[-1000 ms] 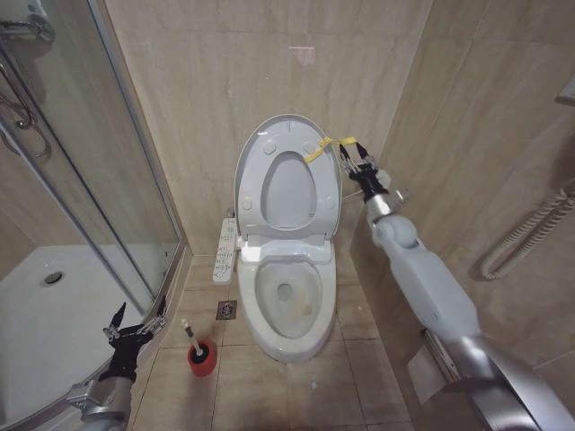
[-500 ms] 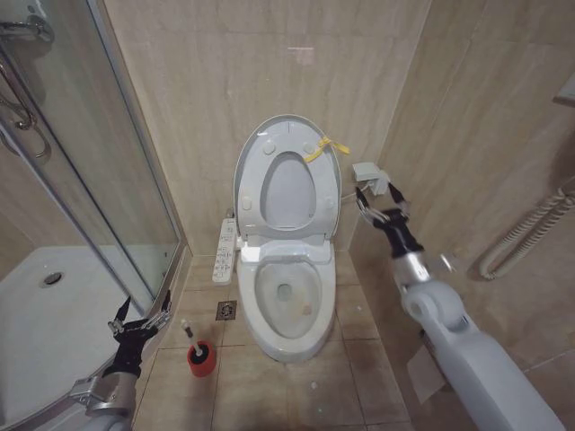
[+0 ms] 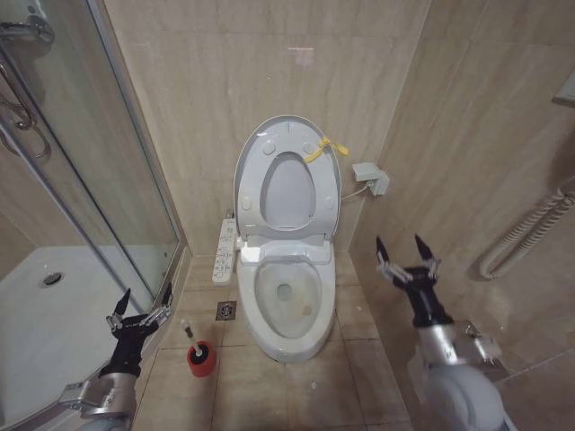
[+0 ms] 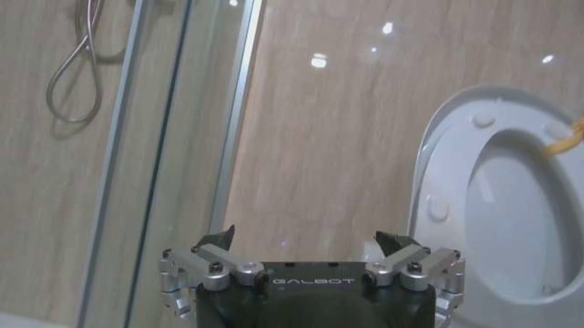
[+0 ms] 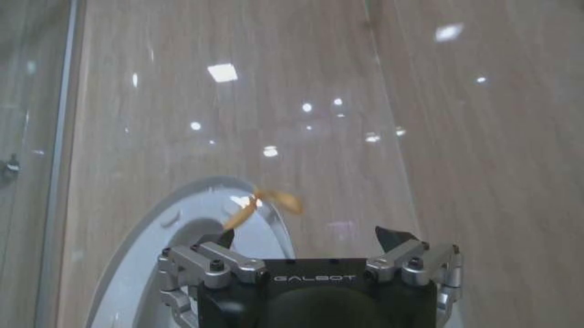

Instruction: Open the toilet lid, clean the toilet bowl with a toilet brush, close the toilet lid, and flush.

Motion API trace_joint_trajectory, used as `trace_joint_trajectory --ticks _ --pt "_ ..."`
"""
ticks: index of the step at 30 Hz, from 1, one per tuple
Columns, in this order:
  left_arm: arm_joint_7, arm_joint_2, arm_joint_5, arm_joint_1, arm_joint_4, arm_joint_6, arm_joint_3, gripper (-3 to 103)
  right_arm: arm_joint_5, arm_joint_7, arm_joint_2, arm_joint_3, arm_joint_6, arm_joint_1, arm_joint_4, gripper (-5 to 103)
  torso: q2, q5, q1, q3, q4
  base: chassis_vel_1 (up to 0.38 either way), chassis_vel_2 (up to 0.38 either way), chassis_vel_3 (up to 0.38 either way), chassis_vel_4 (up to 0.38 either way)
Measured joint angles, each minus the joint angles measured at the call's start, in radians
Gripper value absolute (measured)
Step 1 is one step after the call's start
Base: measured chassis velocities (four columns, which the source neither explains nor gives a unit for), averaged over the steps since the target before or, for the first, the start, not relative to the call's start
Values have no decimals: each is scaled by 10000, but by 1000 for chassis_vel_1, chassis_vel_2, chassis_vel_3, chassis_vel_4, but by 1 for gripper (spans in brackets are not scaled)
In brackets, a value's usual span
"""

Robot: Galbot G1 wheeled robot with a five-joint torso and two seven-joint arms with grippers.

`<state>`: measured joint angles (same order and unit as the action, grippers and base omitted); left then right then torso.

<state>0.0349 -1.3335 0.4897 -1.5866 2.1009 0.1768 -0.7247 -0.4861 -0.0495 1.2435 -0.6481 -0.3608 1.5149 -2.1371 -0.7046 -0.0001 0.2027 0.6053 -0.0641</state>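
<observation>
On the floor tiles just left of the toilet bowl (image 3: pixel 287 292): the toilet brush (image 3: pixel 191 338), standing in its red holder (image 3: pixel 201 357), thin white handle near upright and tipped slightly toward the shower tray (image 3: pixel 36 314). Just to the brush's left and a little higher in the head view: the left gripper (image 3: pixel 140 313), spread wide, holding nothing, pointed forward toward the wall. Clearly the nearer arm; a short move to the right and down onto the handle, by this reading. Handle's long axis roughly vertical, so probably a sideways pinch needed across it.

Across the bowl, well apart from the brush: the right gripper (image 3: pixel 407 261), also spread wide and holding nothing, low beside the toilet's right flank. The toilet lid (image 3: pixel 287 144) upright against the back wall, seat up with it, yellow ribbon tag (image 3: pixel 325 146) near its top edge, bowl exposed.

Compared with a second ago: right gripper no longer up at the ribbon by the lid's edge, now pulled back and down; left gripper in nearly the same spot by the brush; lid unchanged.
</observation>
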Motion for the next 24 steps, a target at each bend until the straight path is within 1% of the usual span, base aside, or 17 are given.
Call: trace_joint_trajectory --ticks 3,4,6,8,10,11,12,14,16,18,21,22,24 --pt "-1 99 54 -135 363 -13 -16 100 536 78 229 199 -752 1069 12 100 0 0 1 0 0 0 0 0 0" --pt "-1 99 54 -135 363 -13 -16 100 536 78 229 199 -752 1069 12 100 0 0 1 0 0 0 0 0 0" --pt "-1 234 61 -210 541 48 -76 100 854 70 551 258 -1270 1620 227 100 0 -1 0 0 -2 0 0 0 0" --pt "-1 268 66 -221 588 64 -94 100 910 50 678 267 -1381 1667 290 100 0 0 0 0 -2 0 0 0 0" --pt "0 331 78 -253 716 90 -129 100 1014 3 1055 299 -1540 1635 428 100 0 1 0 0 -2 0 0 0 0" --pt "1 340 78 -268 752 97 -140 100 1090 -7 1292 318 -1570 1529 482 100 0 0 1 0 2 0 0 0 0" --pt "1 340 78 -268 752 97 -140 100 1090 -7 1292 318 -1570 1529 482 100 0 0 1 0 2 0 0 0 0" --pt "3 340 58 -273 743 111 -163 100 1258 -53 1653 349 -1616 1369 578 100 1 0 2 1 2 0 0 0 0" --pt "4 336 -34 -240 526 193 -198 100 1457 -82 1957 381 -1692 1252 691 100 1 -1 2 1 1 0 0 0 0" --pt "6 341 -65 -235 420 223 -198 100 1525 -104 2054 401 -1742 1227 742 100 1 -3 2 2 1 0 0 0 0" --pt "23 428 -260 -109 -230 309 -137 100 1754 -214 2310 488 -1905 1134 888 100 1 0 1 1 1 0 0 0 0" --pt "23 428 -260 -109 -230 309 -137 100 1754 -214 2310 488 -1905 1134 888 100 1 0 1 1 1 0 0 0 0" --pt "95 604 -467 143 -1164 451 45 100 1994 -366 2437 581 -2060 991 1047 100 2 -2 2 1 -1 0 0 0 0"
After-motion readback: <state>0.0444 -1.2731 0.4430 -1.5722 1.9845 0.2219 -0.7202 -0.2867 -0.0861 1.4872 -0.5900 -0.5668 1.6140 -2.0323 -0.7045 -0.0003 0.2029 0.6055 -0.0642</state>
